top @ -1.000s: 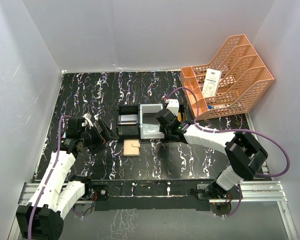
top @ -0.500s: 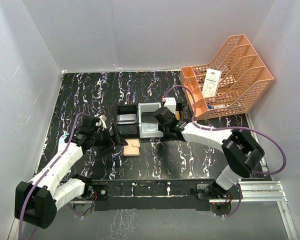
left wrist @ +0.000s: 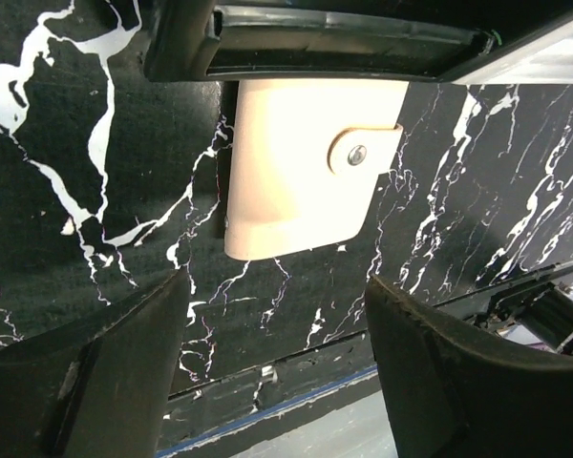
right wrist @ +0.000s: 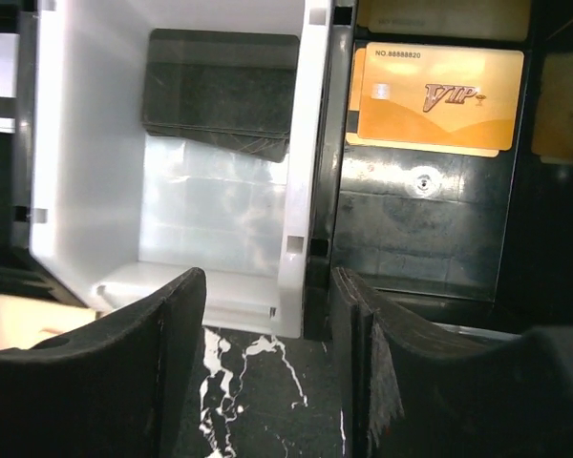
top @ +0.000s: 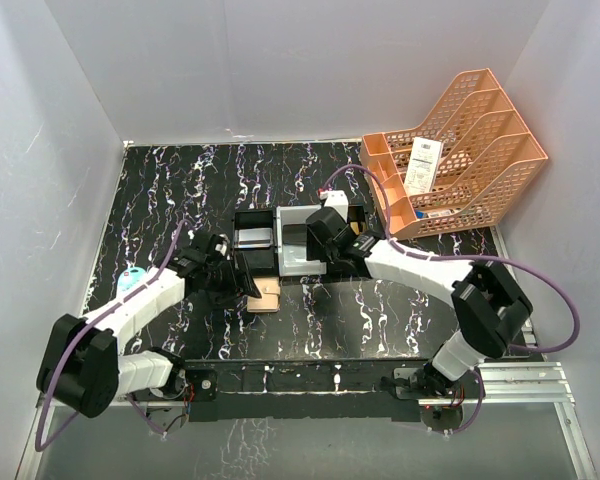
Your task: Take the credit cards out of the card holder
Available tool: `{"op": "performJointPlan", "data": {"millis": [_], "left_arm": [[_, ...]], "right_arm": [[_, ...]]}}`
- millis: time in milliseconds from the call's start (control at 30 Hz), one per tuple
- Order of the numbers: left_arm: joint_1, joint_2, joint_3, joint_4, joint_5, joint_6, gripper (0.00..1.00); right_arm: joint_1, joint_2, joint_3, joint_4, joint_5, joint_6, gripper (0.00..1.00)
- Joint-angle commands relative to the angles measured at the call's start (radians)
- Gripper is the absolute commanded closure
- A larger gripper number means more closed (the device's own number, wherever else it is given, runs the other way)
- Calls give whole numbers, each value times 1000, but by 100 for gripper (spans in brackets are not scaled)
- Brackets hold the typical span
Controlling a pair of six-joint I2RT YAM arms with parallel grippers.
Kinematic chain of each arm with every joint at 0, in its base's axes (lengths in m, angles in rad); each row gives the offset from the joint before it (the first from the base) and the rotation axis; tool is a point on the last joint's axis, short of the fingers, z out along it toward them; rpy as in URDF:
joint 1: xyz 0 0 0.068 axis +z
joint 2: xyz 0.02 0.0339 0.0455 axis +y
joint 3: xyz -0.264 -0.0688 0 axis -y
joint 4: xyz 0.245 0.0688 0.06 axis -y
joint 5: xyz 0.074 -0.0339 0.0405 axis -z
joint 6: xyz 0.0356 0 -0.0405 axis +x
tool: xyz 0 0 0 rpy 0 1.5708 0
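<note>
Card holder (left wrist: 301, 167): snapped shut, flat just beside tray (left wrist: 315, 57); left gripper (left wrist: 277, 296) spread wide above, empty, apparently poised to grasp; right gripper (right wrist: 267, 281) parted, empty, over tray

Left arm (top: 145, 300): white shells are set between black joint housings, and a purple cable (top: 38, 425) is run along it.
Right arm (top: 415, 268): the same white shells and black joints are seen, with a second purple cable (top: 575, 320).
Left gripper (left wrist: 277, 296): two broad matte black fingers (left wrist: 95, 382) with rough, worn edges are fitted.
Right gripper (right wrist: 267, 286): two matching black fingers (right wrist: 105, 382) are fitted.
</note>
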Motion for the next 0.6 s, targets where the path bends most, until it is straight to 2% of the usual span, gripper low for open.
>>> {"op": "performJointPlan", "data": {"millis": [0, 300, 567], "left_arm": [[-23, 38, 34, 41, -29, 2, 30], [-66, 142, 55, 105, -76, -2, 50], [-142, 170, 22, 143, -181, -19, 70]], "right_arm": [[1, -99, 58, -16, -47, 29, 47], [0, -117, -47, 116, -423, 236, 50], [9, -27, -60, 168, -557, 298, 52]]}}
